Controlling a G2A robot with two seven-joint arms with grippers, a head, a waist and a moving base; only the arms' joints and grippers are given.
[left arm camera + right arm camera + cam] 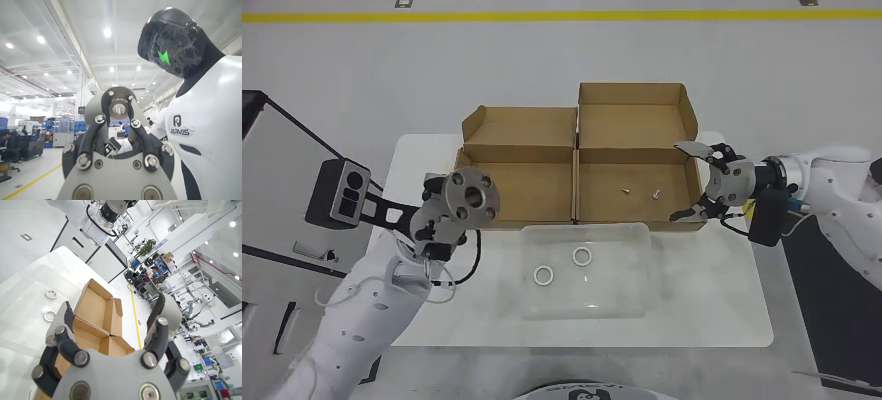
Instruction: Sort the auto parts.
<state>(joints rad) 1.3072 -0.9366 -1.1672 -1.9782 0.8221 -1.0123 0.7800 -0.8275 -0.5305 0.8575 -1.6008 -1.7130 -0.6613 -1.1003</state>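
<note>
Nearest the lens, left gripper (118,113) clenched on a flanged metal hub (470,195), held high over the left side of the table (722,320), just short of the cardboard boxes (527,190). Right gripper (704,182) spread wide and empty at the right-hand box's edge. Two rings (543,274) wait in the clear tray (632,300). We judge the risk thus: the fingers seem to pinch only the hub's narrow collar, so a swing could twist it loose.
</note>
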